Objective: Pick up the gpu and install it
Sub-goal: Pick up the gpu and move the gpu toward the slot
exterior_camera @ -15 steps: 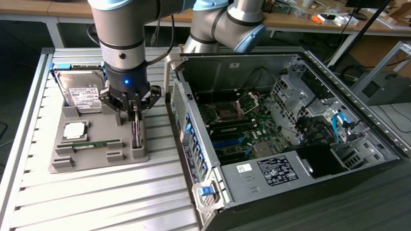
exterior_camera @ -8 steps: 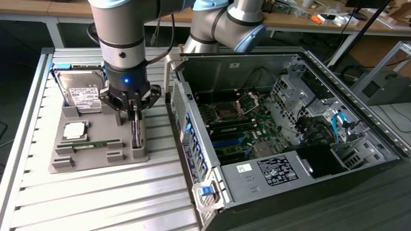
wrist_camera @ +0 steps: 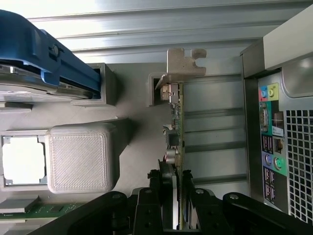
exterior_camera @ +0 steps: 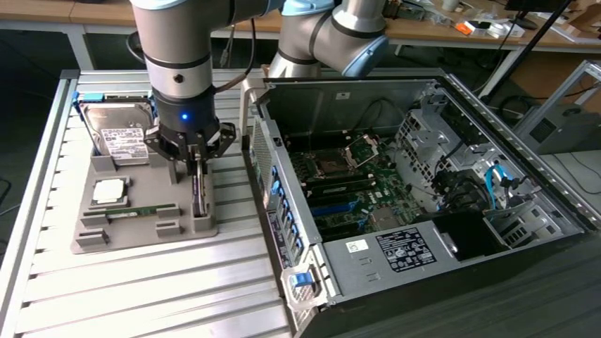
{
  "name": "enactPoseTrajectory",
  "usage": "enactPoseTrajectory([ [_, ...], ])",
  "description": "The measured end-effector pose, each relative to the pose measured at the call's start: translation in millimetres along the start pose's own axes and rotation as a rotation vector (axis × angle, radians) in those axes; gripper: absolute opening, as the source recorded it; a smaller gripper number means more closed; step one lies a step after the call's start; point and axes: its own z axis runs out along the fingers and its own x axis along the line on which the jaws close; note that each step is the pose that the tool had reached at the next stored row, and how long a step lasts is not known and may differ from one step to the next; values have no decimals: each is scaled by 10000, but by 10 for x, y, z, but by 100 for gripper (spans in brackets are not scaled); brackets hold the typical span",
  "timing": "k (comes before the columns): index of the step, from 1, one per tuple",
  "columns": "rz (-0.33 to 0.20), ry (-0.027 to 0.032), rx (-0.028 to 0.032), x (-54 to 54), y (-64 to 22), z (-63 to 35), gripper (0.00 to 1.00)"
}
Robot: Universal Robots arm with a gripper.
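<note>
Exterior view: a thin dark circuit card with a pale metal bracket, the gpu [exterior_camera: 199, 201], stands on edge in a slot of a grey moulded plastic tray [exterior_camera: 141, 236], at the tray's 3 o'clock side. The black two-fingered gripper [exterior_camera: 195, 169] of the grey robot arm is clenched on the card's upper edge, one finger on each face. A boxy silver hard drive with a white label [exterior_camera: 117, 130] sits at the tray's 11 o'clock. A square silver processor chip [exterior_camera: 110, 189] lies at 9 o'clock, with a green memory stick [exterior_camera: 131, 210] just at 6 o'clock of the chip. The tray rests on a slatted metal counter [exterior_camera: 141, 296]. An open grey computer case [exterior_camera: 395, 105] lies at 3 o'clock of the tray.

Wrist view: the gripper [wrist_camera: 177, 174] clasps the gpu [wrist_camera: 178, 122]; the card's pale bracket [wrist_camera: 183, 61] is at the end far from the fingers.
</note>
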Motion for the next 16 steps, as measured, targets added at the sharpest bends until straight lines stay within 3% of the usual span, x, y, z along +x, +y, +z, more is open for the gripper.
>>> enactPoseTrajectory([
  [16, 0, -1, -2, -1, 1, -44, 28],
])
